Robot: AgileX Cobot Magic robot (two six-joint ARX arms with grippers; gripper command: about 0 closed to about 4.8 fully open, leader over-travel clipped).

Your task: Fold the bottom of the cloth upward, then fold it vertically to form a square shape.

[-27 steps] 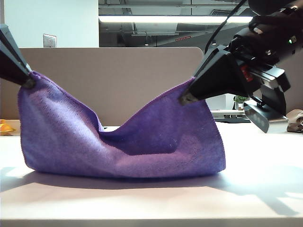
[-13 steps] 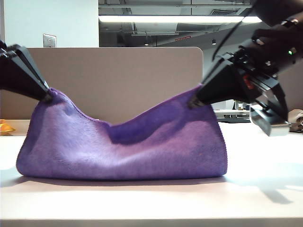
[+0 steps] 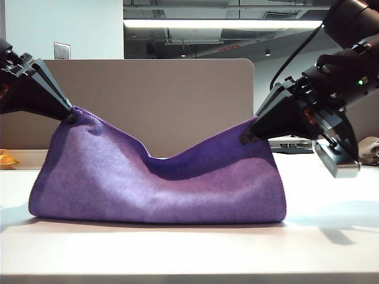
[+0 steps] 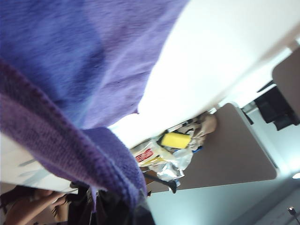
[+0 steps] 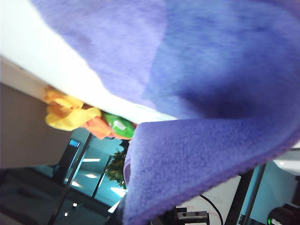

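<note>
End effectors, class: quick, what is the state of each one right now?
Left end effector: shut on the cloth, pinching its upper left corner above the table.
Right end effector: shut on the cloth, pinching its upper right corner.

White table (image 3: 331, 236), beige partition (image 3: 177, 100) behind — ceiling strip light (image 3: 219, 23) glowing.

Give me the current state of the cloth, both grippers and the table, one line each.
cloth: held up by two corners, sagging in the middle, its folded lower part resting on the table.
left gripper: shut on the cloth's left raised corner, above the table.
right gripper: shut on the cloth's right raised corner, a little lower than the left.
table: white, bearing the cloth's lower part.
</note>
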